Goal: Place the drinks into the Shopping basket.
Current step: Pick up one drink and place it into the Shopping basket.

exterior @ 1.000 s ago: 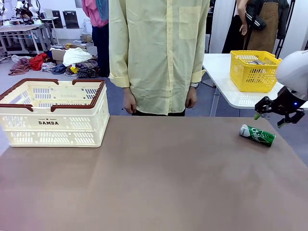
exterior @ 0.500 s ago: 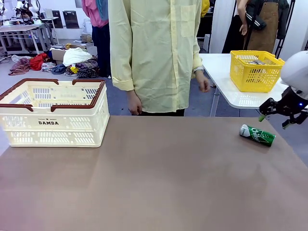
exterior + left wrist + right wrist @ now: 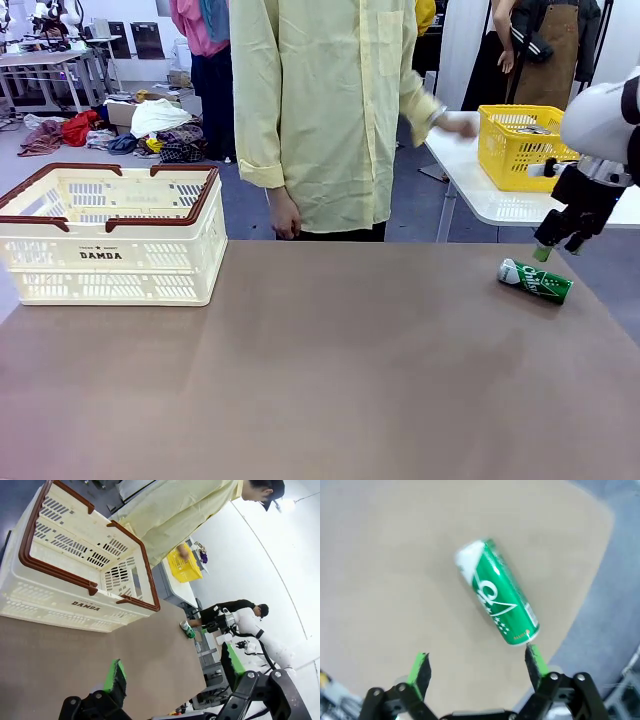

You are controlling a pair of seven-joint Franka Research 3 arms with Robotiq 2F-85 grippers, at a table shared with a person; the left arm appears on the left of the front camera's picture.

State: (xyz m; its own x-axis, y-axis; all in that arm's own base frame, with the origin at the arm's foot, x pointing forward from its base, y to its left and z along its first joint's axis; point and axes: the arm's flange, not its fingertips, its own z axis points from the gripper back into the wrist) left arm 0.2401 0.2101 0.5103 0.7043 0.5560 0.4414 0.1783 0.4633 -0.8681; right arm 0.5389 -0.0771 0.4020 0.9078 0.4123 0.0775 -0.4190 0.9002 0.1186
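Observation:
One drink, a green can [image 3: 535, 281] with white lettering, lies on its side near the table's right edge. My right gripper [image 3: 555, 248] hangs open just above it, fingers pointing down. In the right wrist view the green can [image 3: 497, 597] lies a little ahead of the open right gripper [image 3: 477, 665], not between the fingers. The Shopping basket [image 3: 100, 270], cream with a brown rim, stands at the table's far left. My left gripper [image 3: 174, 667] is open and holds nothing, with the Shopping basket [image 3: 50, 605] ahead of it and the green can [image 3: 188, 629] far off.
A person in a pale yellow shirt [image 3: 330, 110] stands at the far edge and reaches a hand [image 3: 458, 124] toward a yellow mesh basket [image 3: 528, 147] on a white side table [image 3: 480, 195]. The brown tabletop [image 3: 320, 370] lies bare between the basket and the can.
My right gripper has twisted about its own axis, still pointing down above the green can. The person has turned and stretched a hand out to the yellow mesh basket.

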